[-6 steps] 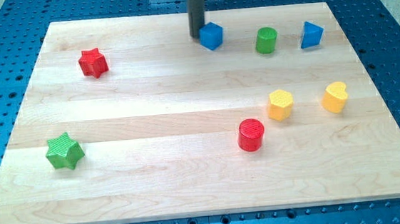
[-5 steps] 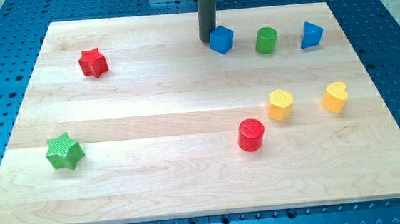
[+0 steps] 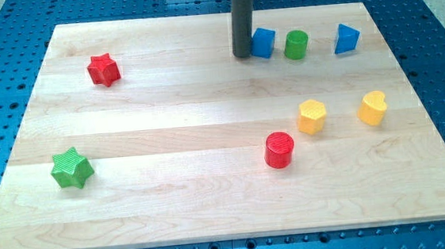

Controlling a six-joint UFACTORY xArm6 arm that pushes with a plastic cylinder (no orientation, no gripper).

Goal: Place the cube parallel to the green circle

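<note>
The blue cube (image 3: 264, 42) sits near the view's top, just left of the green cylinder (image 3: 297, 45), level with it and with a small gap between them. My tip (image 3: 242, 55) is at the cube's left side, touching or almost touching it. The dark rod rises from there to the view's top edge.
A blue wedge-like block (image 3: 346, 38) lies right of the green cylinder. A red star (image 3: 103, 69) is at upper left, a green star (image 3: 72, 168) at lower left. A red cylinder (image 3: 279, 149), a yellow hexagon-like block (image 3: 313, 116) and a yellow heart (image 3: 372, 108) lie at lower right.
My tip has moved to the view's right and slightly down, pushing the blue cube right until it sits close beside the green cylinder. The other blocks have not moved.
</note>
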